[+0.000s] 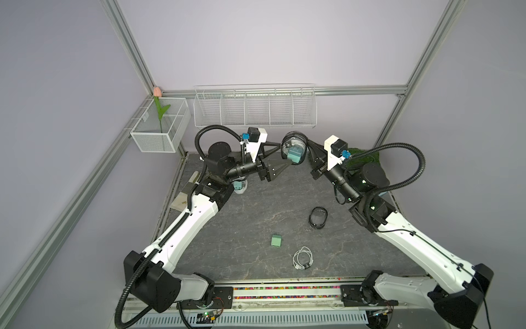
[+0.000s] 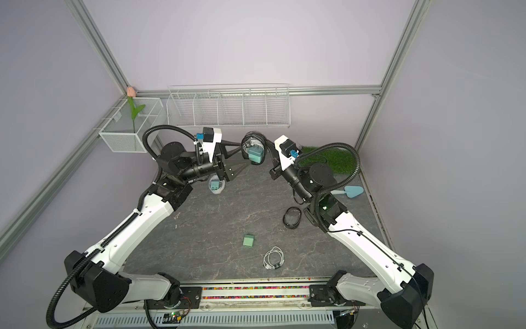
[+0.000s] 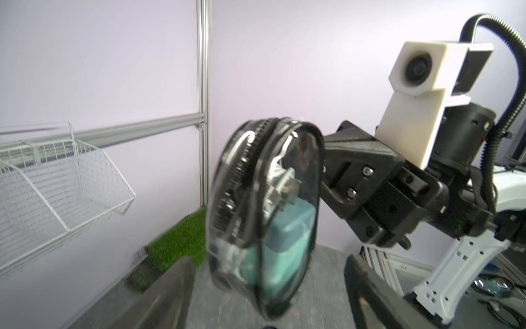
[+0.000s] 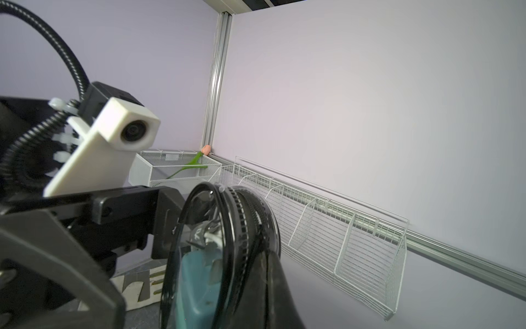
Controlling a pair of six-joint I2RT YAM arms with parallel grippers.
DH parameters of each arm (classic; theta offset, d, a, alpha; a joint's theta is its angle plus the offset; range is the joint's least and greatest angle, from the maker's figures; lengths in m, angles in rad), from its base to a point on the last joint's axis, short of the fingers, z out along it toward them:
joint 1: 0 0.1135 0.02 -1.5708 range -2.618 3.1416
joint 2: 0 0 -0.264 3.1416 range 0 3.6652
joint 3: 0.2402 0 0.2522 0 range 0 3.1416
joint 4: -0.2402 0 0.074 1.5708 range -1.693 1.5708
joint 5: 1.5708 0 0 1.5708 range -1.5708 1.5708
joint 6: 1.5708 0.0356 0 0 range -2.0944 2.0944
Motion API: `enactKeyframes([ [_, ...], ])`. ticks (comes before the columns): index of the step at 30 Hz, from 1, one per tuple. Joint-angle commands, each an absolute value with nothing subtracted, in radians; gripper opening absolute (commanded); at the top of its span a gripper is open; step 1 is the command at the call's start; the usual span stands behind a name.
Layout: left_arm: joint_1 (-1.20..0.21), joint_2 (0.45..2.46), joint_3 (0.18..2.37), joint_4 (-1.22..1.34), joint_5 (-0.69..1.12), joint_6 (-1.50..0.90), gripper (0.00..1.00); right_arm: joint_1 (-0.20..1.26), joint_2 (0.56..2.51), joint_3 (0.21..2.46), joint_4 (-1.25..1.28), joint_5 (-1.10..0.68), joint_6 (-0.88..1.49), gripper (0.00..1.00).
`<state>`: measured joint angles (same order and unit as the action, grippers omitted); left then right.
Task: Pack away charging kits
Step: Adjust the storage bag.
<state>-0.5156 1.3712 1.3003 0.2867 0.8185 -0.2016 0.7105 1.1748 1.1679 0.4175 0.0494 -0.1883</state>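
Observation:
My right gripper (image 1: 306, 143) (image 4: 256, 270) is shut on the rim of a round clear case with a black rim (image 1: 293, 148) (image 2: 253, 146) (image 3: 264, 199) (image 4: 205, 256), held on edge above the table's back. Inside it are a teal charger block (image 1: 294, 156) (image 3: 287, 236) and a white cable. My left gripper (image 1: 285, 153) (image 2: 245, 153) (image 3: 264, 296) stands open, a finger on each side of the case without touching it. A green charger block (image 1: 276, 240) and a coiled white cable (image 1: 303, 257) lie loose near the front. Another teal block (image 2: 215, 185) sits in a white-rimmed case under my left arm.
A coiled black cable (image 1: 318, 218) lies right of centre. A white wire rack (image 1: 254, 106) hangs on the back wall, beside a mesh basket (image 1: 159, 128) holding a tulip. A grass patch (image 2: 330, 159) and a light-blue trowel (image 2: 351, 191) lie at the right.

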Motion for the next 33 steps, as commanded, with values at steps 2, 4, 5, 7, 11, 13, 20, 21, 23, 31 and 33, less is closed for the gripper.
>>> enactKeyframes([
  [2,-0.508,1.426,1.286,0.621,0.818,-0.374,0.86,0.738,1.184,1.205,0.489,0.081,-0.137,0.06],
  [4,-0.508,1.453,1.297,0.695,0.849,-0.425,0.86,0.747,1.196,1.214,0.499,0.079,-0.135,0.06],
  [5,-0.508,1.465,1.302,0.733,0.863,-0.450,0.86,0.753,1.204,1.223,0.499,0.092,-0.134,0.07],
  [7,-0.508,1.495,1.314,0.813,0.905,-0.518,0.86,0.759,1.220,1.237,0.511,0.105,-0.133,0.06],
  [11,-0.507,1.545,1.328,0.939,0.962,-0.631,0.87,0.763,1.251,1.273,0.512,0.138,-0.119,0.06],
  [13,-0.506,1.564,1.334,1.001,0.975,-0.679,0.87,0.765,1.263,1.282,0.524,0.145,-0.109,0.06],
  [20,-0.506,1.576,1.317,1.118,0.956,-0.735,0.86,0.768,1.296,1.307,0.560,0.226,-0.058,0.06],
  [21,-0.506,1.573,1.311,1.129,0.945,-0.736,0.85,0.768,1.299,1.306,0.565,0.228,-0.050,0.06],
  [23,-0.506,1.574,1.317,1.136,0.941,-0.744,0.82,0.769,1.305,1.310,0.571,0.218,-0.039,0.07],
  [31,-0.508,1.624,1.359,1.158,0.944,-0.792,0.81,0.785,1.316,1.325,0.598,0.208,-0.026,0.06],
  [33,-0.506,1.628,1.365,1.151,0.941,-0.790,0.81,0.785,1.319,1.327,0.600,0.209,-0.025,0.06],
])
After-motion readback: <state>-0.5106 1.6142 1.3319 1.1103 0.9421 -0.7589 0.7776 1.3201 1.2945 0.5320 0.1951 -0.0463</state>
